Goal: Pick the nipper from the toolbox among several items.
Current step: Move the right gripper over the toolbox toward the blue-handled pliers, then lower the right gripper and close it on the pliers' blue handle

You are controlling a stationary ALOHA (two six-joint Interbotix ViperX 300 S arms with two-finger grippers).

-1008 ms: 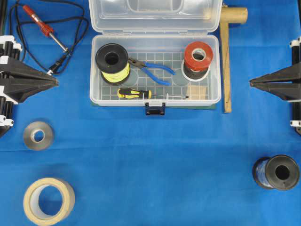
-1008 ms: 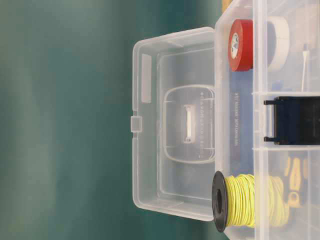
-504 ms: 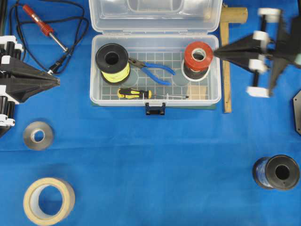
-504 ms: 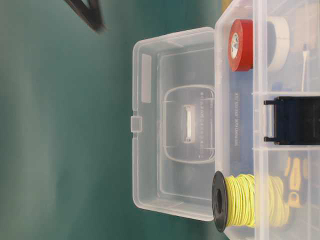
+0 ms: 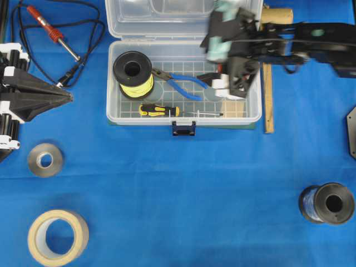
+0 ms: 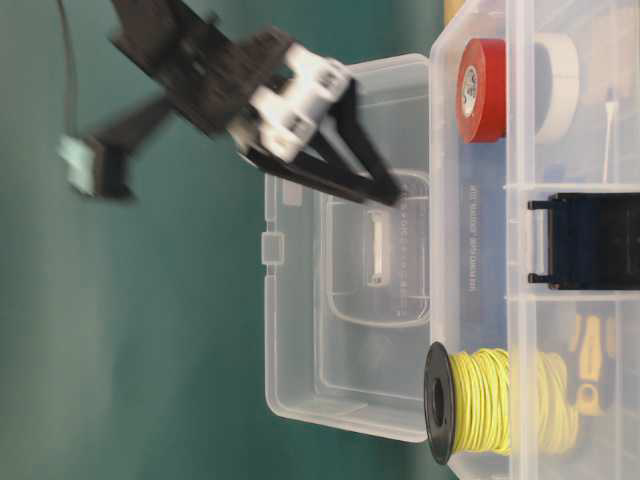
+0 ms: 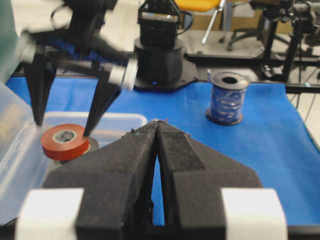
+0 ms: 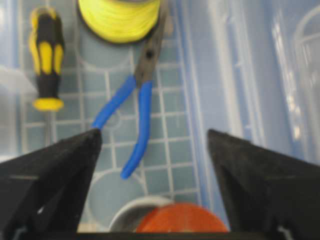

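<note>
The nipper (image 5: 179, 83), with blue handles and dark pointed jaws, lies in the open clear toolbox (image 5: 111, 105) between a yellow wire spool (image 5: 133, 75) and a red tape roll (image 8: 180, 220). In the right wrist view the nipper (image 8: 136, 107) lies just ahead of the jaws. My right gripper (image 5: 210, 60) hangs open and empty above the toolbox's right half, over the red tape (image 7: 65, 141); it is blurred. It also shows in the table-level view (image 6: 385, 190). My left gripper (image 5: 68, 97) is shut and empty, left of the toolbox, seen closed in its own view (image 7: 157, 122).
A black-and-yellow screwdriver (image 5: 158, 110) lies along the toolbox front. A red soldering iron (image 5: 50, 30) with black cord lies at the back left. A wooden mallet (image 5: 268, 72) lies right of the box. Tape rolls (image 5: 45, 159) (image 5: 57, 236) and a dark spool (image 5: 328, 203) stand near the front.
My right arm has swung in from the right edge to above the toolbox's right half, and its jaws have opened wide. The left arm has not moved.
</note>
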